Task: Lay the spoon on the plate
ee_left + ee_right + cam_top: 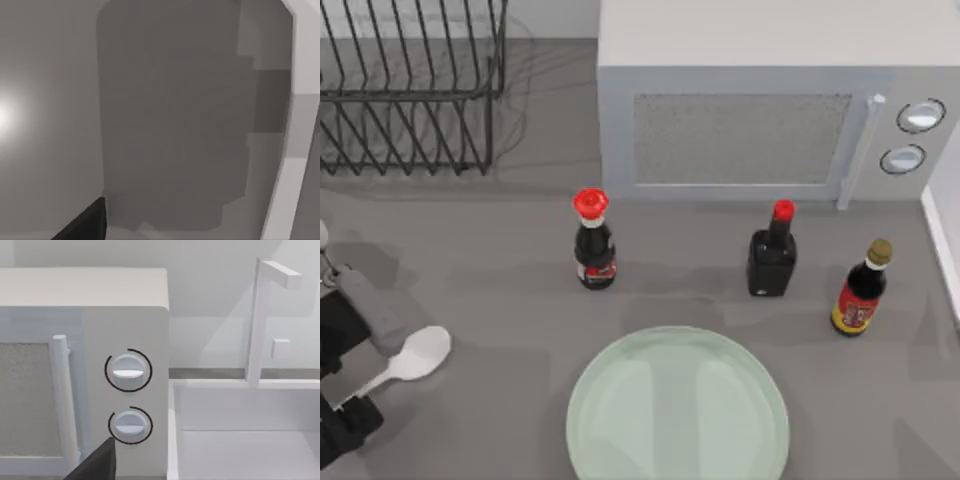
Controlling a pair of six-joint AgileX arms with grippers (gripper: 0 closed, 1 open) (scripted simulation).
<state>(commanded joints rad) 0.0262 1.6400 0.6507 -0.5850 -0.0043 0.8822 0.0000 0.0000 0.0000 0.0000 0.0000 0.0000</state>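
The spoon lies on the desk at its left edge, well apart from the bare plate, with the left hand over its handle, grip impossible to tell, so everything remains.

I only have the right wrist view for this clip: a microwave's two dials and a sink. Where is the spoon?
Observer: The spoon lies at the table's left side in the top view, its bowl toward the plate, its handle running into the left arm.
Operator: And the plate?
Observer: The plate sits at the front middle of the table, apart from the spoon, with nothing on it.
Operator: Anything standing between them?
Observer: No. Three bottles stand behind the plate: a cola bottle, a black bottle and a yellow-labelled bottle.
Operator: What's behind the left arm?
Observer: A wire dish rack.
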